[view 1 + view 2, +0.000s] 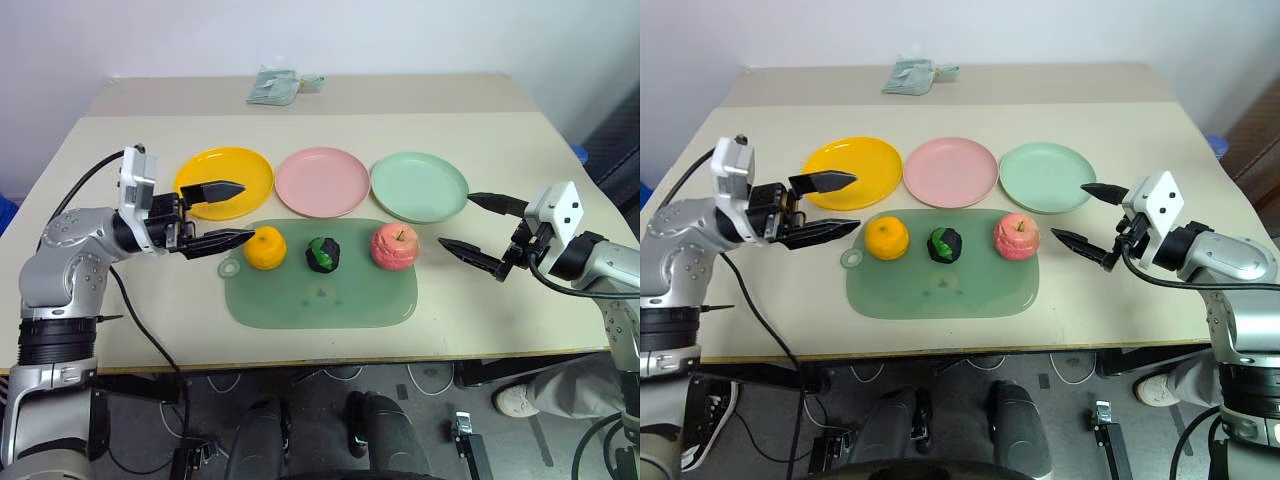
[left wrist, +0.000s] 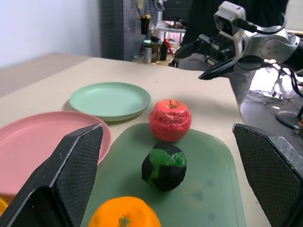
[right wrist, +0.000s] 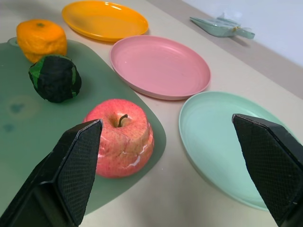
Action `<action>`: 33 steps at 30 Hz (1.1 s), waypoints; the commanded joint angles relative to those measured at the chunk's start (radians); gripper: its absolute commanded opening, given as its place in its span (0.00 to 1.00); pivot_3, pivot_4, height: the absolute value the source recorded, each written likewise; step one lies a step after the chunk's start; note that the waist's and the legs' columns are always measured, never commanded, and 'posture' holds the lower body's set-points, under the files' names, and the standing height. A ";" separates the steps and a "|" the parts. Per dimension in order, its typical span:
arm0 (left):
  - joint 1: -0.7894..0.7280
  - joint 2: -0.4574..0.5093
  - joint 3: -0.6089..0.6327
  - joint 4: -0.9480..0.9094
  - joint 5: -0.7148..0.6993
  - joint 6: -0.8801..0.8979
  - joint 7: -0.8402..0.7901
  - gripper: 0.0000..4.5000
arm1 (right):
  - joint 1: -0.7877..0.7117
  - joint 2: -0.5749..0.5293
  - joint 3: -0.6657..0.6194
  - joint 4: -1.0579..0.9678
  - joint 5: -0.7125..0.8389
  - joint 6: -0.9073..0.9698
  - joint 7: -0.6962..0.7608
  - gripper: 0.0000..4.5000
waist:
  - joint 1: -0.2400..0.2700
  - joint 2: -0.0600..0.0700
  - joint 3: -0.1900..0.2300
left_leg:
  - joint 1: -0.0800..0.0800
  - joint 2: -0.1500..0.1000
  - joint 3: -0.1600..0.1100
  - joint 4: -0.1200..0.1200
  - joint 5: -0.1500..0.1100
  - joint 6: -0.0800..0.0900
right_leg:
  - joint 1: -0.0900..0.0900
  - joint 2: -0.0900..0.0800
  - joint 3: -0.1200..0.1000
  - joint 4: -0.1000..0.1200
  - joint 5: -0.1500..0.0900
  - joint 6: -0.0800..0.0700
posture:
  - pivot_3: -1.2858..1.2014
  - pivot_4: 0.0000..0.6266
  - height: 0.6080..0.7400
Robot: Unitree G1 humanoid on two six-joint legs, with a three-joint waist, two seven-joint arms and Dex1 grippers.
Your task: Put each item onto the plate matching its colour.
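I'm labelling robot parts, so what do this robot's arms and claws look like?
Both arms are silver-grey metal with black joint bands and black cables. Each wrist carries a white boxy camera block. The left claw and right claw each have two black, tapered, pointed fingers with cross-hatched inner pads.

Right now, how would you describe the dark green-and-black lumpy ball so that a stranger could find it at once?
Look at the flat pale-green cutting mat on the beige table. Three toy fruits lie in a row along its far edge. The dark green-and-black lumpy ball is the middle one, the smallest and darkest, between the orange-yellow tangerine and the pink-red apple.
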State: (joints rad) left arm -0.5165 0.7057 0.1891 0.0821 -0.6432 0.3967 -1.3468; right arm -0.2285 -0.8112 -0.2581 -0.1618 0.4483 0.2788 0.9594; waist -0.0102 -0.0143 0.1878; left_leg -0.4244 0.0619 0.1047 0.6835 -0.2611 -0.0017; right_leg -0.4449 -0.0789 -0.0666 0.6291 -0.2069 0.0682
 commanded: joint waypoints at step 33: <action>-0.058 -0.015 -0.075 0.190 0.125 -0.031 0.062 1.00 | -0.135 -0.049 0.130 -0.403 0.277 0.412 -0.066 0.99 | 0.019 0.000 0.000 | 0.000 0.000 0.000 0.000 0.000 0.000 | 0.000 -0.001 0.000 0.000 -0.002 -0.003 | 0.52 0.24 1.00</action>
State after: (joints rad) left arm -0.5517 0.6935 0.1230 0.2804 -0.5252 0.3813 -1.2796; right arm -0.3407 -0.8440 -0.1187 -0.5271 0.7132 0.6834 0.9036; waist 0.0090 -0.0146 0.1877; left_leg -0.4248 0.0619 0.1046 0.6836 -0.2611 -0.0016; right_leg -0.4452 -0.0795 -0.0666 0.6288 -0.2085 0.0651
